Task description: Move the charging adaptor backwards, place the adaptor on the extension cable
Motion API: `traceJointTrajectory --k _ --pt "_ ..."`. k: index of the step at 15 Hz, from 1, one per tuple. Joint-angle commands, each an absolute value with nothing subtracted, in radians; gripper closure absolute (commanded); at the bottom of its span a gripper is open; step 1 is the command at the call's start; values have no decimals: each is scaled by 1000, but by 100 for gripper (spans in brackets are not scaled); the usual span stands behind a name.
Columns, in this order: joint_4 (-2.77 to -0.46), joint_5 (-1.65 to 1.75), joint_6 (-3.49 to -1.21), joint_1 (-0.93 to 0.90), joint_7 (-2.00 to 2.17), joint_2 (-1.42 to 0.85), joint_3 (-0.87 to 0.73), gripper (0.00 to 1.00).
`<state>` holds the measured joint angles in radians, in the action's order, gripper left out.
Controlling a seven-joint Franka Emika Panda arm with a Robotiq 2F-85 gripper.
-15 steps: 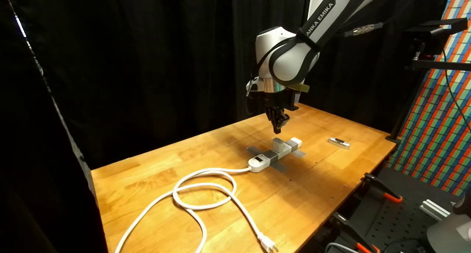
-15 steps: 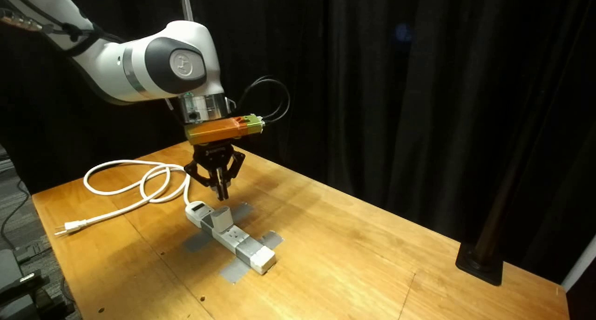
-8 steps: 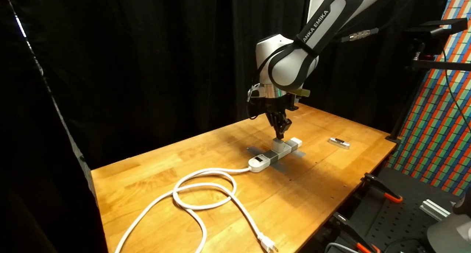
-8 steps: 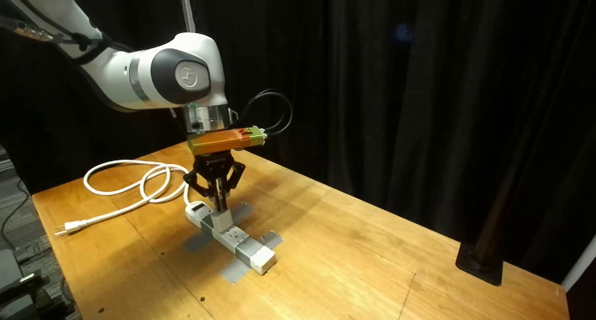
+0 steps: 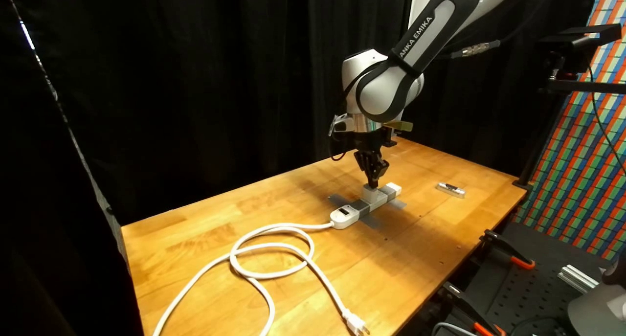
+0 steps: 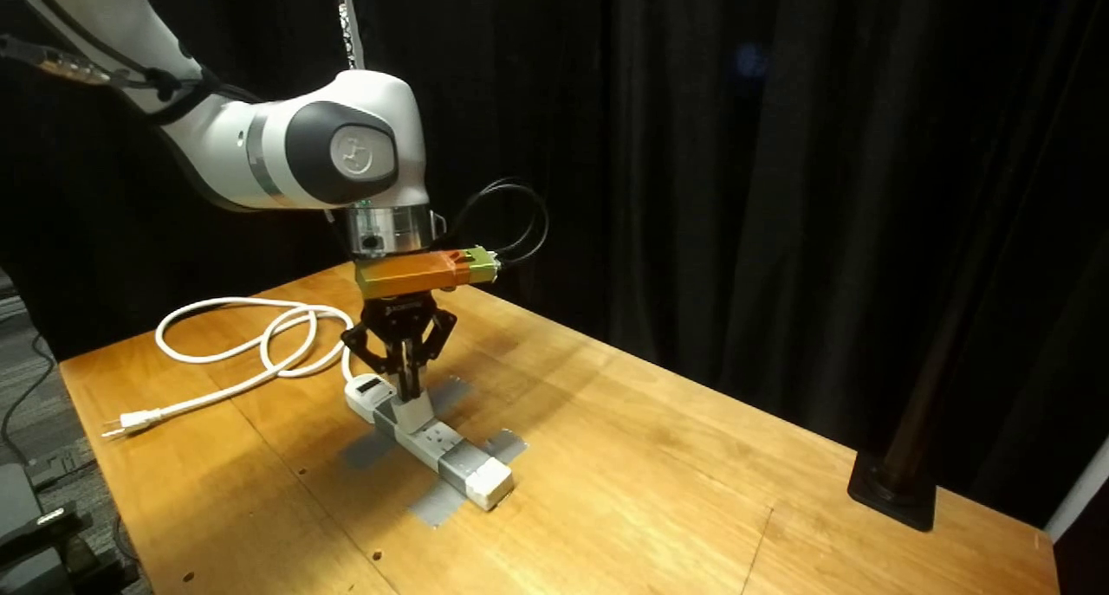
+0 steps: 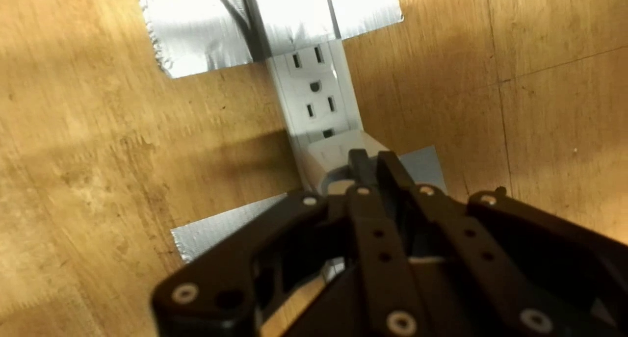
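Observation:
The charging adaptor (image 5: 370, 194), a small whitish block, stands on top of the white extension cable's power strip (image 6: 433, 443), near the end with the dark switch. My gripper (image 6: 411, 397) points straight down from above, its fingers together and its tips at the adaptor's top; they appear to touch it. In the wrist view the adaptor (image 7: 338, 148) is partly hidden behind the fingertips, and the gripper (image 7: 373, 154) is shut with only a thin slit between the fingers. Nothing is held. Uncovered sockets show on the strip (image 7: 304, 91) beyond the adaptor.
Grey tape (image 7: 196, 33) fixes the strip to the wooden table. The white cord lies in loops, ending in a plug (image 6: 137, 420). A small silvery object with a dark top (image 5: 451, 190) lies beyond the strip. A black post base (image 6: 892, 495) stands at the table's edge.
My gripper has come down from above the adaptor until its shut tips reach the adaptor's top. The adaptor and the strip have stayed in about the same place.

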<state>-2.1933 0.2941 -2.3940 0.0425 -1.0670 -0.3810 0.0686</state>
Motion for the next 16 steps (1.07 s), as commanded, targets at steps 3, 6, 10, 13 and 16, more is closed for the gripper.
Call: traceJointTrajectory --k 3,6,10,13,16 --pt "-2172 187 -2379 87 -1182 -429 92 88" --pt "-2161 158 -2369 93 -1204 -447 87 88" --pt "-2137 137 -2343 97 -1209 -466 82 88" --pt "-2130 154 -2335 87 -1186 -456 75 87" --pt "-2157 193 -2352 60 -1141 -400 67 57"
